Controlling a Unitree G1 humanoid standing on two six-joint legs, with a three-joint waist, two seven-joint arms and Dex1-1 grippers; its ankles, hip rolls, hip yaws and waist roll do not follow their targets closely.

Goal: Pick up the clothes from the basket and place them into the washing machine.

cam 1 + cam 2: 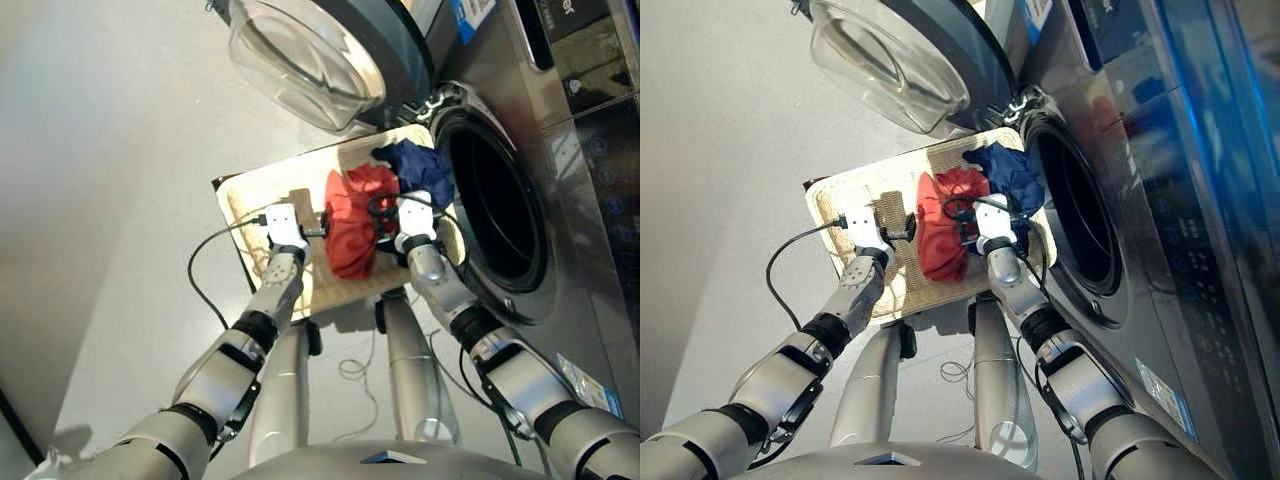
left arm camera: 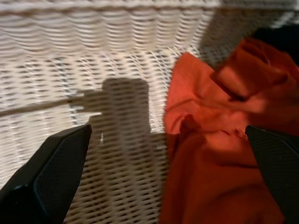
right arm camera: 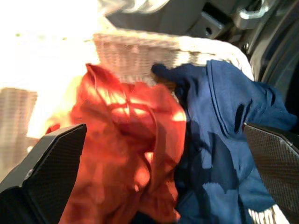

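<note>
Basket [image 1: 250, 200]: sitting at 12 o'clock before me, the washer [image 1: 520, 150] at its 3 o'clock, door [image 1: 310, 60] swung open.
Red garment [image 1: 352, 225]: lying in the basket, touching the navy one [image 1: 420, 170] at its 1 o'clock.
Left gripper [image 2: 163, 163]: I am holding my fingers apart over bare wicker, red cloth's edge between them.
Right gripper [image 3: 163, 154]: fingers apart, hovering over both garments.
</note>
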